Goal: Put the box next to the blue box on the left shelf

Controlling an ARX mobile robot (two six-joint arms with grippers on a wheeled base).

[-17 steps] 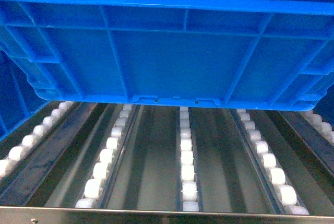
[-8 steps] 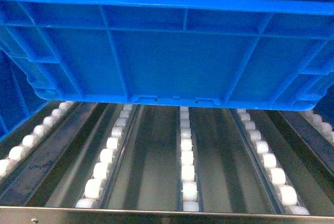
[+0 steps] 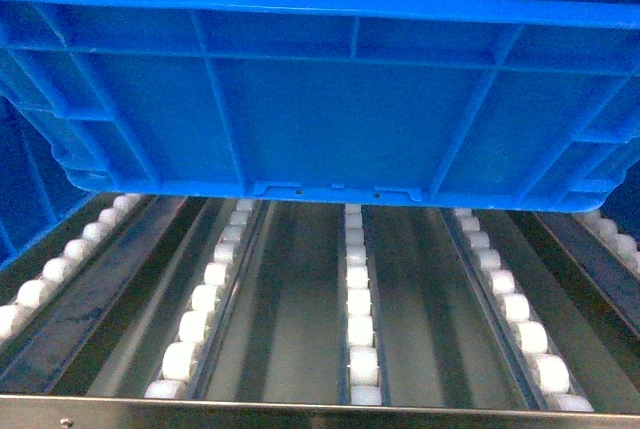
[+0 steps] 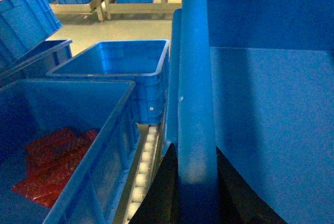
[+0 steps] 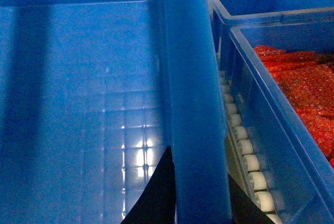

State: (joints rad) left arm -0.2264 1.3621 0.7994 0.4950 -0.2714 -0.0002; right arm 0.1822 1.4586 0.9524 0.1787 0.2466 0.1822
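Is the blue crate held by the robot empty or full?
Empty: the right wrist view shows the crate's bare floor, with nothing lying on it.

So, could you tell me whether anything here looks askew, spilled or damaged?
Nothing stands out. The box sits square to the left shelf, held at its side rims by the left gripper and right gripper. The red packets stay inside the neighbouring crate.

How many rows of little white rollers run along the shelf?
5 roller rows in the head view: far left, left of centre, centre, right, far right. More may lie outside it.
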